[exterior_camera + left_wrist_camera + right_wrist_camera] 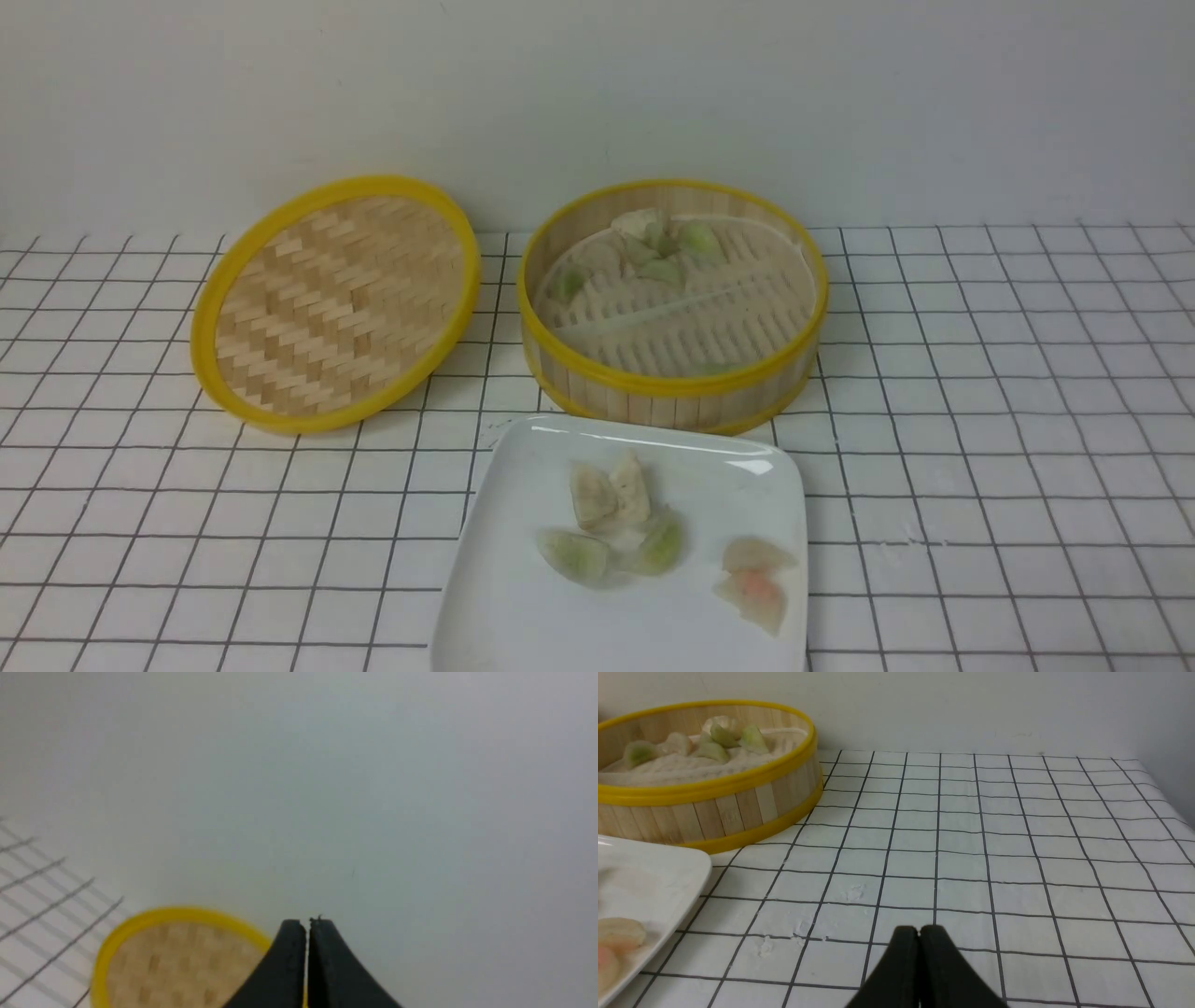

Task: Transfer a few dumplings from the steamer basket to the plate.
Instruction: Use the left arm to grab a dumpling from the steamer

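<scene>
The steamer basket (672, 387) stands at the centre back and holds several dumplings (665, 245) near its far wall. The white plate (523, 607) lies in front of it with several dumplings (611, 527) on it, two of them pinkish (754, 583). Neither gripper shows in the front view. My left gripper (307, 924) is shut and empty, raised, with the woven lid (177, 961) beyond it. My right gripper (919, 931) is shut and empty above the tablecloth, to the right of the plate (658, 877) and the basket (738, 807).
The shallow woven lid (336, 303) with a yellow rim lies tilted left of the basket. A white tablecloth with a black grid (980, 420) covers the table. A pale wall (840, 112) stands close behind the basket.
</scene>
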